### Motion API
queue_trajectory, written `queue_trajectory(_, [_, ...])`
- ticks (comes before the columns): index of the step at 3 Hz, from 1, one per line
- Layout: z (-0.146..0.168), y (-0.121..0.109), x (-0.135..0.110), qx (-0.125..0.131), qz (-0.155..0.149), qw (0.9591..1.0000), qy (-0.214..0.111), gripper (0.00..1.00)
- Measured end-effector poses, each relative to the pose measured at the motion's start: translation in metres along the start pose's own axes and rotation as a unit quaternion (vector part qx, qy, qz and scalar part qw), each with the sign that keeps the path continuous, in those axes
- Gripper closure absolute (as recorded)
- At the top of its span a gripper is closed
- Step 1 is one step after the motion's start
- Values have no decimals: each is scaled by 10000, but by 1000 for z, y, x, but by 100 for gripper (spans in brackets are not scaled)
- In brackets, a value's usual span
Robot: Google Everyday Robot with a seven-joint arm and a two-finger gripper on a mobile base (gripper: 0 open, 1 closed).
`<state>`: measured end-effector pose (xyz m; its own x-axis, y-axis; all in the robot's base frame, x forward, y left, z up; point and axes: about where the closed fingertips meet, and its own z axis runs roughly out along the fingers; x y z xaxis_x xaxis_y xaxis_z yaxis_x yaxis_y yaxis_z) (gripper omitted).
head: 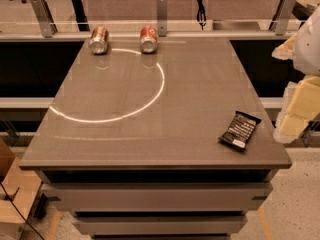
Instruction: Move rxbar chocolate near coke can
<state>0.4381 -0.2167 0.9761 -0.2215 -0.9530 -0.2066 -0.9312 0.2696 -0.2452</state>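
The rxbar chocolate [240, 130] is a flat dark bar with rows of white lettering. It lies near the front right corner of the table [150, 134]. The coke can [148, 39], red with a silver end, lies on its side at the table's far edge, near the middle. My arm comes in at the frame's right edge. The gripper [295, 116] hangs beyond the table's right side, to the right of the bar and slightly above it, touching nothing.
A paler copper-and-silver can [99, 39] lies on its side at the far edge, left of the coke can. A bright ring of reflected light [150, 101] crosses the tabletop. A rail with metal posts [162, 11] runs behind the table.
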Motion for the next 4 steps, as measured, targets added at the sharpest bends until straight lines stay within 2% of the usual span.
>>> queue_trajectory(1, [0,0,0,0,0,10000,0,0])
queue_trajectory(2, [-1,0,-1,25,-2,10000,-7,4])
queue_trajectory(3, [-3,-1,-2,67,-6,10000,-19,27])
queue_trajectory(4, [-5,-1,-3,114,-11,9999,-32,26])
